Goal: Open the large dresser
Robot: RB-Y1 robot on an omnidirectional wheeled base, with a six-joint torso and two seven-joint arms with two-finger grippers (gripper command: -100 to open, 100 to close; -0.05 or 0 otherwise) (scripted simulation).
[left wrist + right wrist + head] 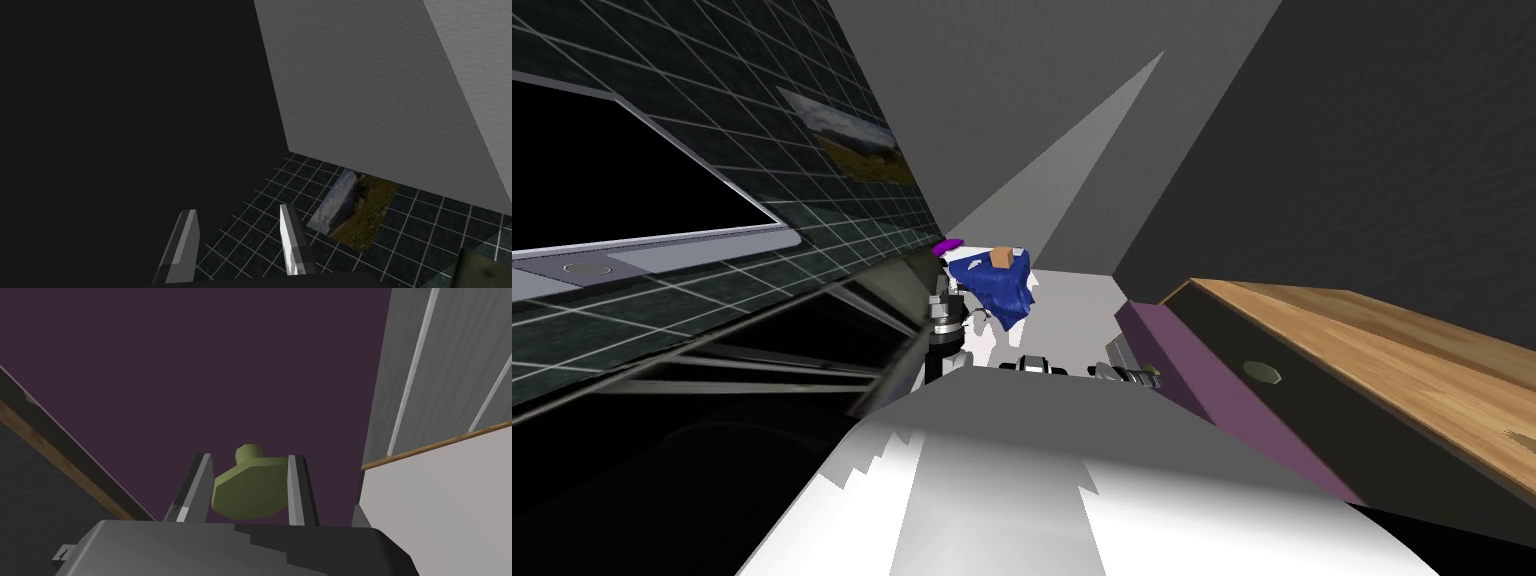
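My right gripper [250, 457] is clamped on the olive knob [250, 488] of the purple drawer [200, 363], with a finger against each side. The drawer front juts out past the dresser [1412, 360], below the edge of its wood top. Pale floor [1072, 300] lies open between the dresser and the tiled wall [842, 230]. My left gripper [236, 210] hangs off to my left, fingers apart and holding nothing.

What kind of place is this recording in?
Probably a bedroom or similar room in a house: a dresser with a purple drawer front and a green knob, a landscape picture on a dark tiled wall.
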